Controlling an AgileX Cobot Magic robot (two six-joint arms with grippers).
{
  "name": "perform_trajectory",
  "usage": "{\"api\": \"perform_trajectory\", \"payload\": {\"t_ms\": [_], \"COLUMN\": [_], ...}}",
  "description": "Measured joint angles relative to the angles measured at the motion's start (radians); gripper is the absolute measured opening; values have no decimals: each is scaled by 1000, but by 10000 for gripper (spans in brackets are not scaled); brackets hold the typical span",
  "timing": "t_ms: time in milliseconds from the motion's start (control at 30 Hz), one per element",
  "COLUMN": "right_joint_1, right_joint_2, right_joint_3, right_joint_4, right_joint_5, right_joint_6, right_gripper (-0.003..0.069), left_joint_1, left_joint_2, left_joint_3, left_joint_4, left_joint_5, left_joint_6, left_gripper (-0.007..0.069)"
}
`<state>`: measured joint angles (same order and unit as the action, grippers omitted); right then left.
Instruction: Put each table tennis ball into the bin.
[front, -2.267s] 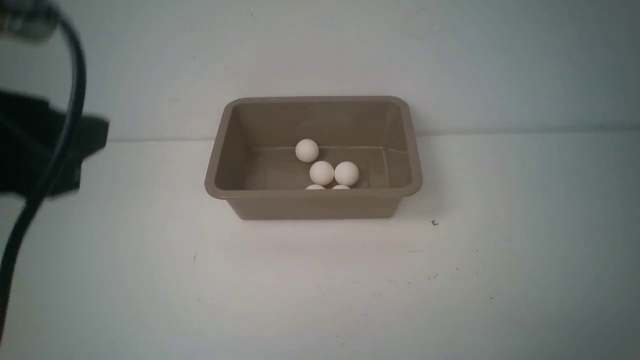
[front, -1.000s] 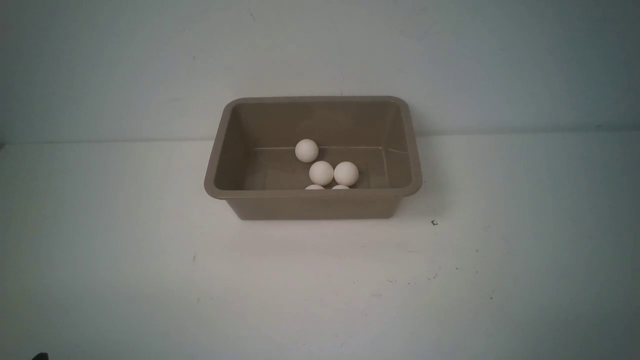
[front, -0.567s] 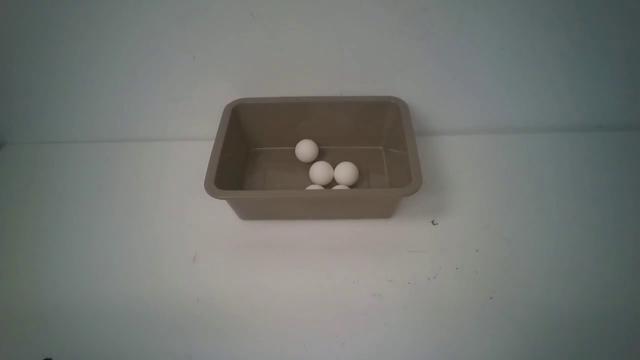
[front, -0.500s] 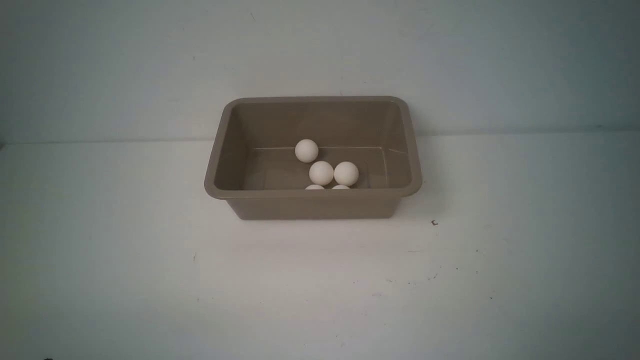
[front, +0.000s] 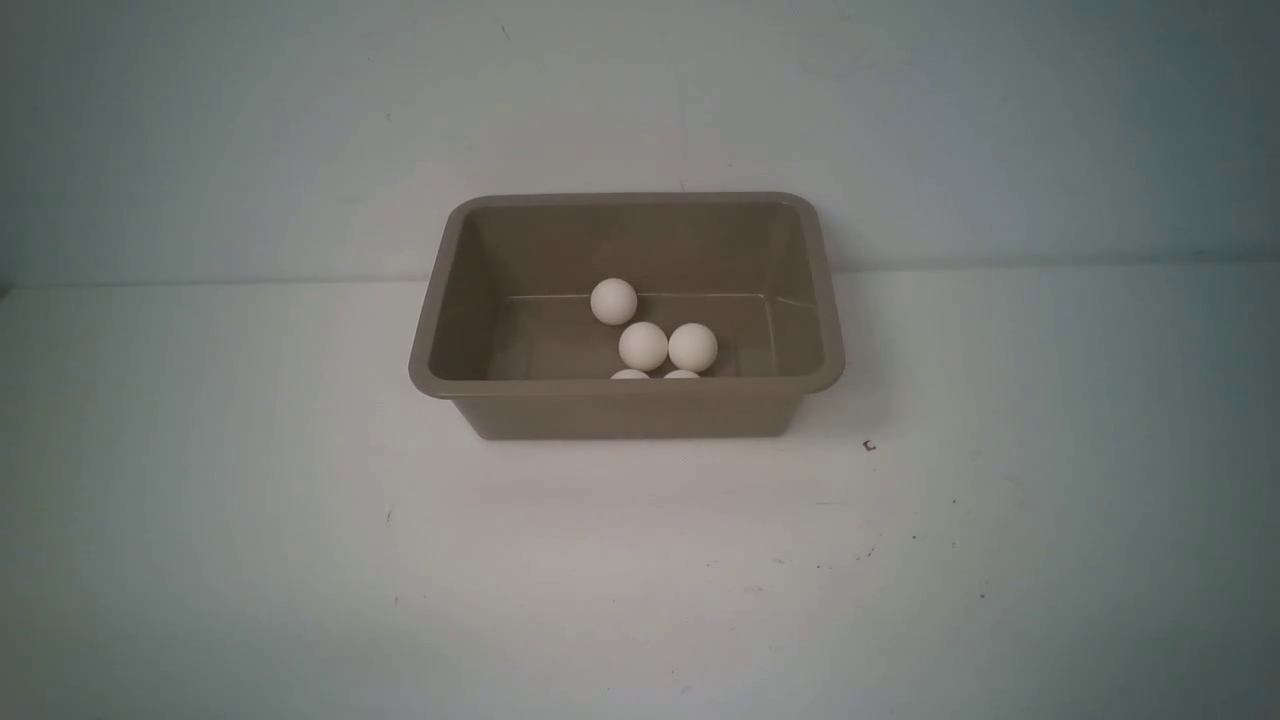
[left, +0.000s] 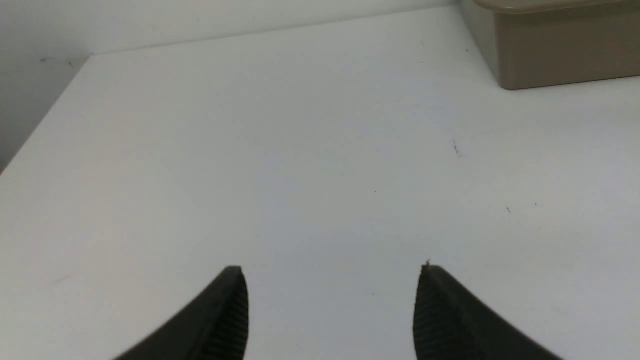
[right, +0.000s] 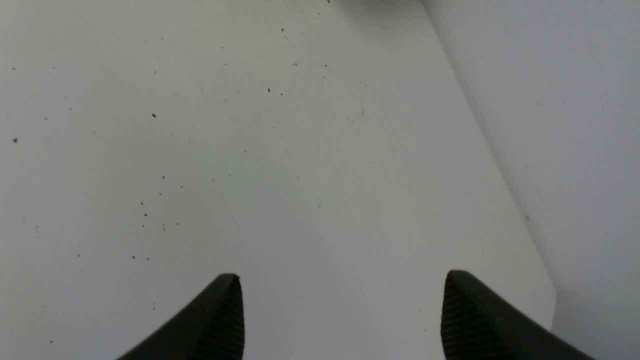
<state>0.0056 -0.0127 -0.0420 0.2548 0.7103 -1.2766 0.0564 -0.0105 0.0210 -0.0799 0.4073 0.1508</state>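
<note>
Cream table tennis balls (front: 643, 346), five counted, are all sitting inside the taupe bin (front: 625, 388), while left gripper (left: 330, 300) and right gripper (right: 342, 310) are hovering spread and empty over bare table (front: 300, 560), so nothing seems left but parking.

Taupe bin (front: 440, 300) upright on table, five white table tennis balls (front: 643, 346) clustered inside
</note>
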Motion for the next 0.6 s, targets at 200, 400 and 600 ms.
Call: {"api": "perform_trajectory", "payload": {"t_ms": [200, 400, 600], "right_joint_1": [0, 0, 0], "right_joint_2": [0, 0, 0], "right_joint_3": [0, 0, 0], "right_joint_4": [0, 0, 0], "right_joint_5": [0, 0, 0], "right_joint_6": [0, 0, 0], "right_gripper": [482, 482, 482], "left_joint_1": [0, 0, 0], "left_joint_2": [0, 0, 0], "left_joint_3": [0, 0, 0], "left_joint_4": [0, 0, 0], "left_joint_5": [0, 0, 0], "left_joint_6": [-59, -68, -71], "left_gripper": [405, 405, 405]}}
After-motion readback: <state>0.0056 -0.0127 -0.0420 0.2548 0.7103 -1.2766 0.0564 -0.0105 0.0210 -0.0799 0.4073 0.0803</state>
